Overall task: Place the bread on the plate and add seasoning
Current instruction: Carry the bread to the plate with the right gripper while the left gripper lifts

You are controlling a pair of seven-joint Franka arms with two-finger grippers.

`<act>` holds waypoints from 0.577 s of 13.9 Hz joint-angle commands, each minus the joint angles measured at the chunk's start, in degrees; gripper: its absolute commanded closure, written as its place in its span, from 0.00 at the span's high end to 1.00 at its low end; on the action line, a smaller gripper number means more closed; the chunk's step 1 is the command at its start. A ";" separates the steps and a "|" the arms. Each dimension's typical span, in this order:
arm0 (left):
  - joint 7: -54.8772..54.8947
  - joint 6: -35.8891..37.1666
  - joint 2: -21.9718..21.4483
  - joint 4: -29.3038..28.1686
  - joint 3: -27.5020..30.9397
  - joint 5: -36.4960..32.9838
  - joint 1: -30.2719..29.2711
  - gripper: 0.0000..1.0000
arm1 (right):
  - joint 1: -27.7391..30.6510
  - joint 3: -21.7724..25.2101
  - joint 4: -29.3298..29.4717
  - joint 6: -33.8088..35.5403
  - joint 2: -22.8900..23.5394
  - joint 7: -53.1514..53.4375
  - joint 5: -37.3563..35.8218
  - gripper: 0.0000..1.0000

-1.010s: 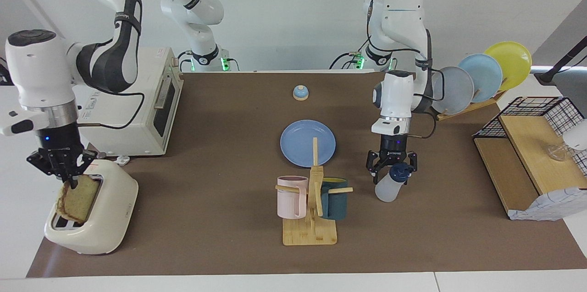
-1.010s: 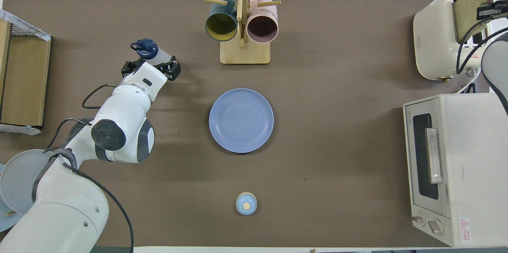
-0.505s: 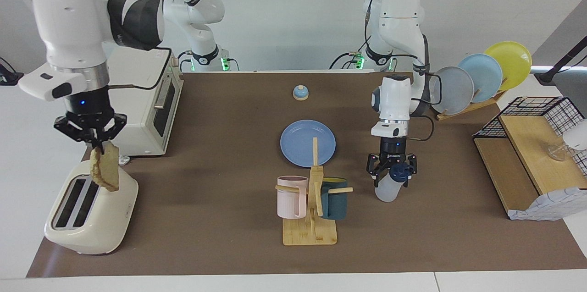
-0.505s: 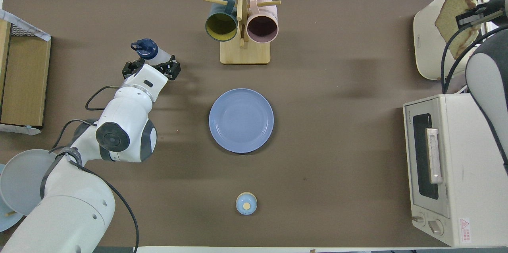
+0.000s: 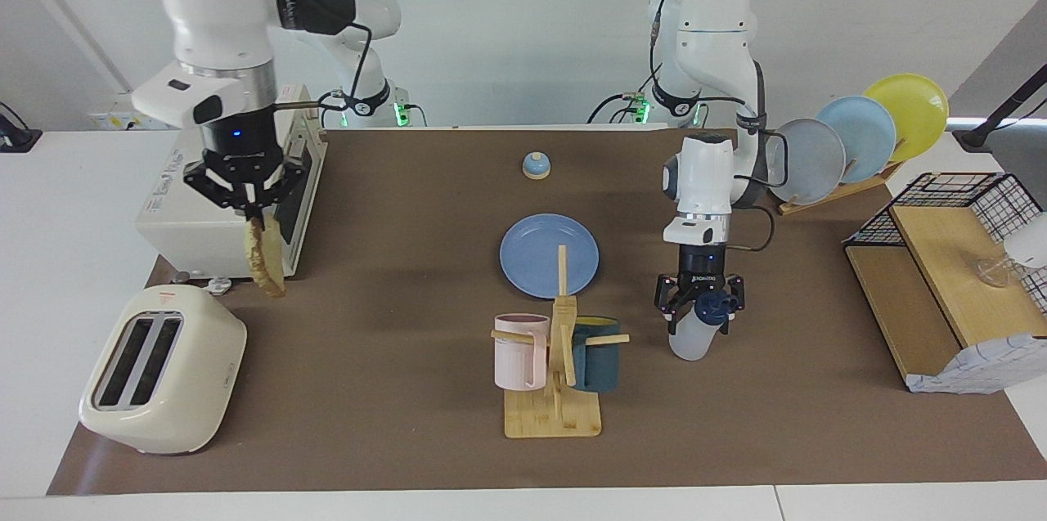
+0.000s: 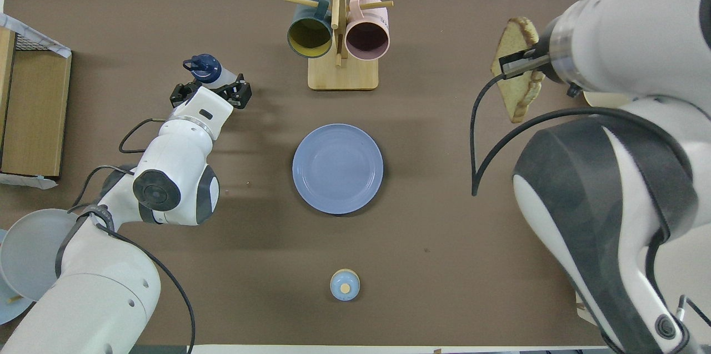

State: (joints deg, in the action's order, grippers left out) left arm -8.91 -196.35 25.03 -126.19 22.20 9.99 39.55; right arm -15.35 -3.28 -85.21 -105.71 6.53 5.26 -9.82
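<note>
The bread [image 5: 265,256] hangs on edge from my right gripper [image 5: 248,213], which is shut on its top edge. It is in the air above the mat, in front of the toaster oven; in the overhead view the bread [image 6: 516,73] is clear of the toaster. The medium-blue plate [image 5: 548,255] lies empty mid-table and also shows in the overhead view [image 6: 338,169]. The seasoning bottle [image 5: 692,334] stands on the mat toward the left arm's end. My left gripper [image 5: 700,310] is open, its fingers on either side of the bottle's blue cap [image 6: 204,66].
A cream toaster [image 5: 164,370] and a white toaster oven [image 5: 214,210] stand at the right arm's end. A wooden mug rack [image 5: 556,366] stands farther out than the plate. A blue-domed knob [image 5: 536,166] sits nearer the robots. A plate rack [image 5: 851,136] and a wooden shelf [image 5: 941,259] stand at the left arm's end.
My right gripper has lifted the bread out of the toaster, up and toward the toaster oven and the table's middle. My left gripper has stayed still around the bottle's cap.
</note>
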 commanded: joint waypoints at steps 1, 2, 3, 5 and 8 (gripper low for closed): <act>-0.40 -0.88 1.16 1.03 0.65 0.82 0.53 0.70 | -2.12 -0.32 -4.32 0.16 -2.74 1.41 4.19 0.00; -0.40 -0.70 1.16 1.03 0.65 0.73 0.53 0.49 | -3.36 -0.32 -5.91 -0.63 -3.27 4.55 5.76 0.00; -0.14 -0.44 1.16 1.03 0.74 0.65 0.45 0.25 | -5.02 -0.41 -7.49 -2.55 -3.80 9.71 7.43 0.00; 0.47 -0.35 1.16 1.03 0.74 0.47 0.27 0.00 | -9.67 -0.41 -10.75 -6.50 -3.90 18.25 7.63 0.00; 0.83 -0.52 1.16 1.29 0.65 0.03 -0.95 0.00 | -16.18 -0.41 -17.25 -17.56 -2.32 27.24 6.67 0.00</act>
State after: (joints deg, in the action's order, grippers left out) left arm -8.85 -196.35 25.03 -126.11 22.35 10.00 39.38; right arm -29.23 -3.92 -97.15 -117.27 4.82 28.55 -3.10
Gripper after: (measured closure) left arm 0.485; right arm 0.930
